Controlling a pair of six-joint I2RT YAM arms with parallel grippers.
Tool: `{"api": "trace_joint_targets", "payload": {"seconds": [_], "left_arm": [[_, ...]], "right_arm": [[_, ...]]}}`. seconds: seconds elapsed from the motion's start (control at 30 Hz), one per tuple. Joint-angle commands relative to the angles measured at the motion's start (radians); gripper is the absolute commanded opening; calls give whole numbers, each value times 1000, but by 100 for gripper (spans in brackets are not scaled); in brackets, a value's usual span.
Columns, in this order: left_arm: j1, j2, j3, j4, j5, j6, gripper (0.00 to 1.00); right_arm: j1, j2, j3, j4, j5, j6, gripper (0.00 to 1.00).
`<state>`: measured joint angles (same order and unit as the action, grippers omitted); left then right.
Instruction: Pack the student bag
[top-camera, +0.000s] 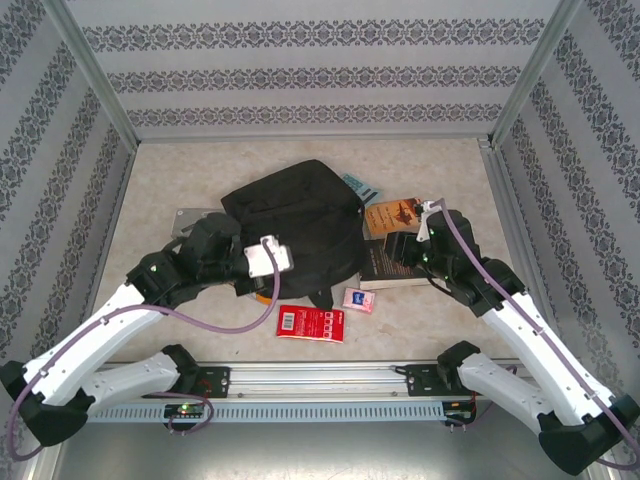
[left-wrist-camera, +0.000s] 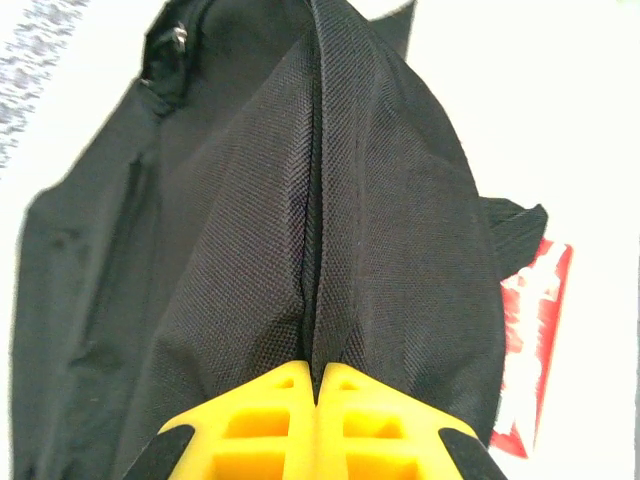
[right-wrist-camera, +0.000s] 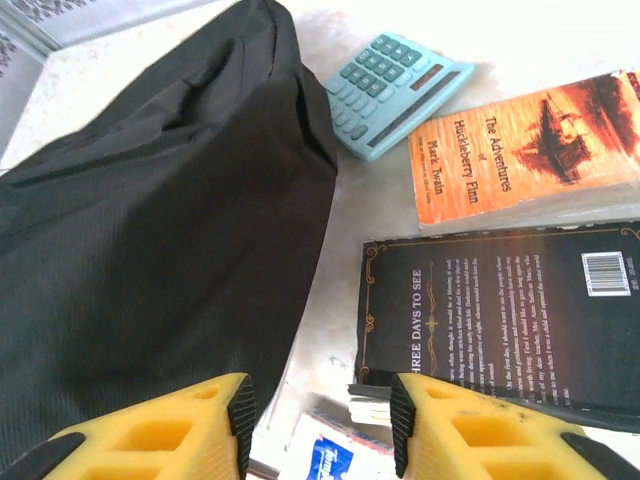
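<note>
The student bag (top-camera: 290, 222), a large black fabric backpack, lies in the middle of the table. My left gripper (top-camera: 262, 280) is at its near left edge, and in the left wrist view the yellow jaws (left-wrist-camera: 316, 375) are shut on a raised fold of the bag's fabric (left-wrist-camera: 250, 200). My right gripper (top-camera: 398, 250) hovers to the right of the bag, over a dark-covered book (top-camera: 392, 272). Seen from the right wrist, this gripper (right-wrist-camera: 320, 410) stands open with nothing between its fingers, the bag (right-wrist-camera: 150, 250) on its left and the dark book (right-wrist-camera: 500, 310) on its right.
An orange paperback (right-wrist-camera: 530, 150) and a light blue calculator (right-wrist-camera: 395, 90) lie beyond the dark book. A tissue packet (top-camera: 358, 300) and a flat red item (top-camera: 310, 323) sit near the bag's front edge. A grey object (top-camera: 188, 220) lies left of the bag.
</note>
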<state>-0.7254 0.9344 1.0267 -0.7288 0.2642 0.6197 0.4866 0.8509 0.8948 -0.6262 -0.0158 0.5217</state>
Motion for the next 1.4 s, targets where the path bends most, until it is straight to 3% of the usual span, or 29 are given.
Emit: {"api": "trace_joint_targets", "payload": {"seconds": [0.0,0.1,0.23,0.37,0.5,0.63,0.7,0.77,0.87,1.17,1.3,1.37], "left_arm": [[-20,-42,-73,-57,63,62,1],[-58,-37,-116,-108,45,113,7],[-116,-39,-146,-144,-29,122,36],[-123,-65,-138,-122,-1,80,54],[-123,-67,-113,-36,-14,-32,64],[-121,13,-48,98,-91,-342,64],[-121,113,17,126,-124,-539,58],[-121,221,82,125,-120,-655,47],[-121,382,181,105,-149,-822,44],[-95,542,278,138,-84,-992,45],[-64,554,278,135,-28,-1030,46],[-56,556,267,148,-6,-1044,46]], "right_arm": [[-2,40,33,-14,-9,21,44],[-2,90,51,-10,-56,25,48],[-4,166,104,-38,-101,20,54],[-6,255,170,-87,-116,1,55],[-2,349,250,-121,-167,-34,52],[17,427,303,-167,-146,-36,48],[17,473,312,-185,-145,-28,47],[17,511,310,-179,-148,-14,46],[11,570,314,-154,-180,9,45],[-11,724,339,-85,-246,50,40],[-21,756,310,-44,-249,76,30],[-33,763,291,-18,-261,90,20]]}}
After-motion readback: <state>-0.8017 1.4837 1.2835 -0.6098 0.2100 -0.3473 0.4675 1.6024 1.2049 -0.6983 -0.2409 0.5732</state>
